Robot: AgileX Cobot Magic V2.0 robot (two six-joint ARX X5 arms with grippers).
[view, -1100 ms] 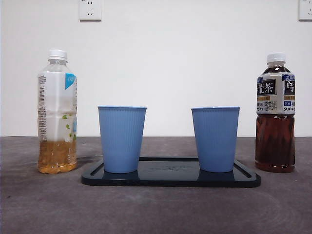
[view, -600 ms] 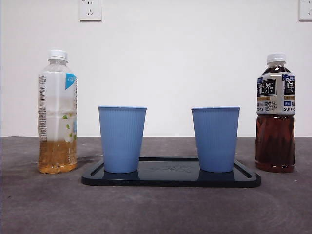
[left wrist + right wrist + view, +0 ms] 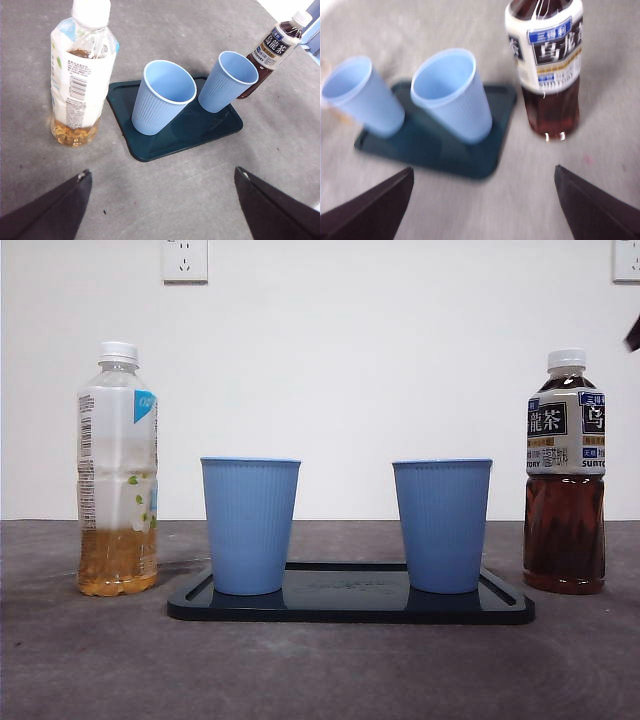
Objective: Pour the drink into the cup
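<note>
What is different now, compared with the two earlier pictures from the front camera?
A black tip of an arm has come into the front view at the upper right edge, above the dark tea bottle. Nothing has been taken hold of. The pale tea bottle, both blue cups and the tray stayed where they were.

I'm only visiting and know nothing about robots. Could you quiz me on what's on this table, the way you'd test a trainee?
1. True or false: both blue cups stand on the dark tray.
2. Which bottle holds less drink: A, the pale tea bottle, or B, the dark tea bottle?
3. Fill in: both bottle caps are ____ in colour.

Key
1. True: the left cup and the right cup are both on it.
2. A.
3. White.
</note>
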